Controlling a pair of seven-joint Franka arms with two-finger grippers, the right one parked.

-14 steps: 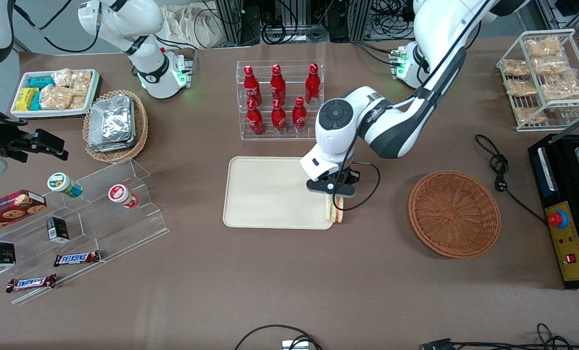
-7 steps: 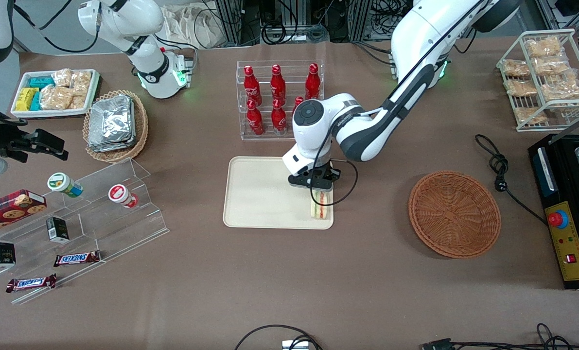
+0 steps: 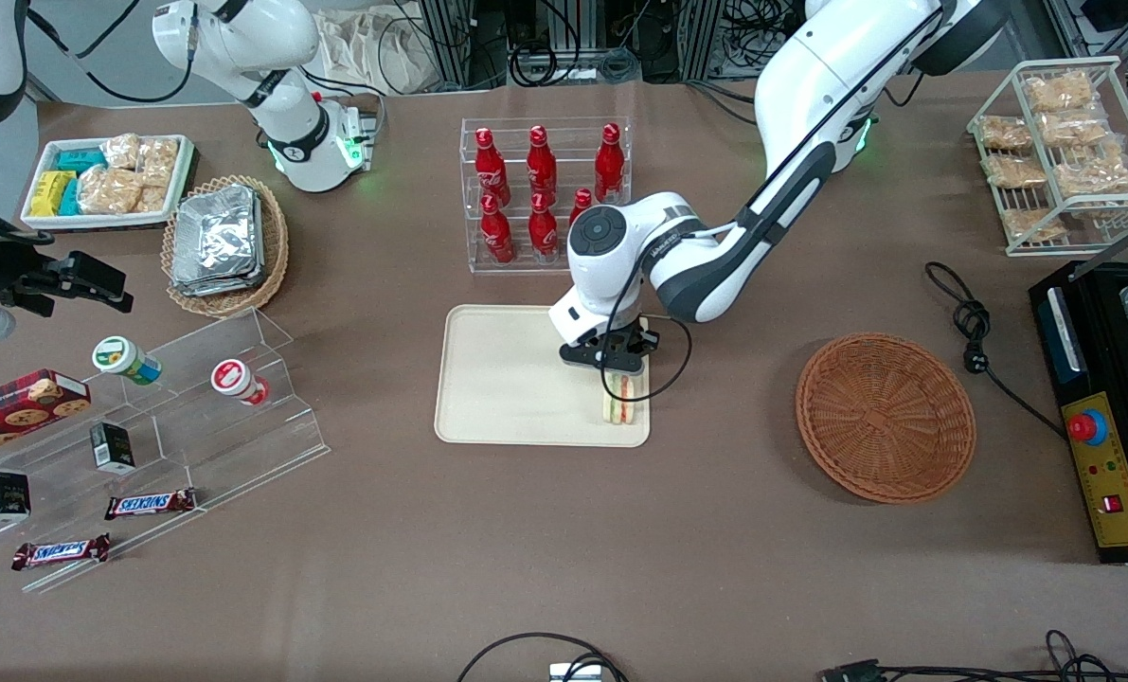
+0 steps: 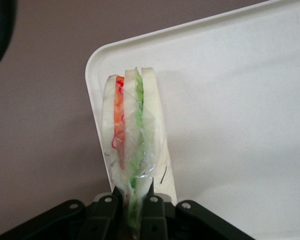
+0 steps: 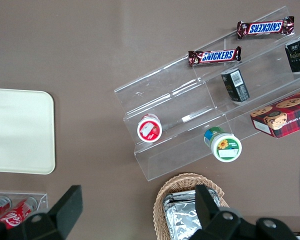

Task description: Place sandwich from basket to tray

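A big brown table (image 3: 564, 549) fills the room, with black cables lying at its near edge. Nearest the front camera on the parked arm's end lie two chocolate bars (image 3: 99, 528) on a clear plastic step shelf (image 3: 194, 417). Farther in, near the middle of the table, sits the cream tray (image 3: 507, 379). The sandwich (image 3: 622, 399) stands on its edge at the tray's near corner, the corner closest to the working arm's end. The gripper (image 3: 611, 365) is just above it and its two black fingers (image 4: 110, 210) are pinched tight on the wrapped tip of the sandwich. The basket (image 3: 886, 417) sits well apart from the tray, toward the working arm's end. Farther from the camera than the tray stands a clear rack of red bottles (image 3: 545, 189).
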